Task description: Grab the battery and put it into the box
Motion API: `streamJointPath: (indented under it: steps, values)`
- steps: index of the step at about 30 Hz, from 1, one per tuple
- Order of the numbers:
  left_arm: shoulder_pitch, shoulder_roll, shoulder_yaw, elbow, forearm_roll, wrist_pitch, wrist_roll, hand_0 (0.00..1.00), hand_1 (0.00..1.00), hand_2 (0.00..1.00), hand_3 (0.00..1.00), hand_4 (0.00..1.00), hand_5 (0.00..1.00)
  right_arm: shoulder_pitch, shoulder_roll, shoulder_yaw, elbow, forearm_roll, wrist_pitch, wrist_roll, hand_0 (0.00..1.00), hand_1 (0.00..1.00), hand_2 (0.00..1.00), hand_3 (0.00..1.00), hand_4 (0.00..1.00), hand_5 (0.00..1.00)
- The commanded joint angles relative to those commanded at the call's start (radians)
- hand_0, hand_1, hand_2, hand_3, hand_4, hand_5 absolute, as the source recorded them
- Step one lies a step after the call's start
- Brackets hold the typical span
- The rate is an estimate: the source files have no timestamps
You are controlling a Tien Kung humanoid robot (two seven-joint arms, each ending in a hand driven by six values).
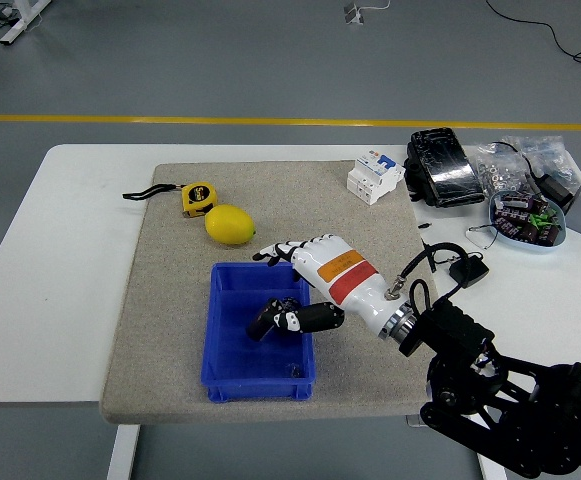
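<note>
Reaching in from the lower right, the right hand hangs over the blue box, which sits on the grey mat covering the middle of the white table. We see the white fingers stretched out flat above the box's far rim while the thumb points down into the box, so the hand is spread and grips nothing. A dark battery lies tilted inside the box, near its middle, just at the tip of the thumb; we cannot tell whether thumb and battery touch. We cannot make out a second battery under the hand. We judge the spread fingers to mark the release step: the hand is placed over the box so that the battery drops inside its walls rather than onto the mat. The task therefore appears essentially complete, with only the hand's withdrawal left.

Beyond the box, a lemon and a yellow tape measure lie on the mat, well clear of the hand. A white circuit breaker stands at the mat's far right corner, and a bowl of small parts rests near the table's right edge. No left hand appears.
</note>
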Motion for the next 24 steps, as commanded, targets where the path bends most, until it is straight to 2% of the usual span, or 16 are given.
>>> streamJointPath:
  steps: [14,18,24]
  values:
    - [0.0,-0.004,-0.001,0.0,0.0,0.0,0.0,0.558,0.535,0.586,0.573,0.635,0.573,-0.006,-0.002,0.038,-0.006,-0.003,-0.014,0.0,0.29,0.416,0.666,0.821,0.998,0.534]
    - [0.0,-0.004,0.0,0.0,-0.002,0.0,0.0,0.557,0.536,0.587,0.573,0.635,0.573,-0.016,-0.01,0.085,-0.012,-0.001,-0.015,0.001,0.297,0.412,0.667,0.82,0.998,0.532]
    - [0.001,-0.006,0.004,0.0,-0.011,0.001,-0.003,0.557,0.54,0.587,0.573,0.635,0.574,-0.046,-0.043,0.18,-0.029,0.06,-0.026,0.014,0.301,0.413,0.664,0.817,0.998,0.531]
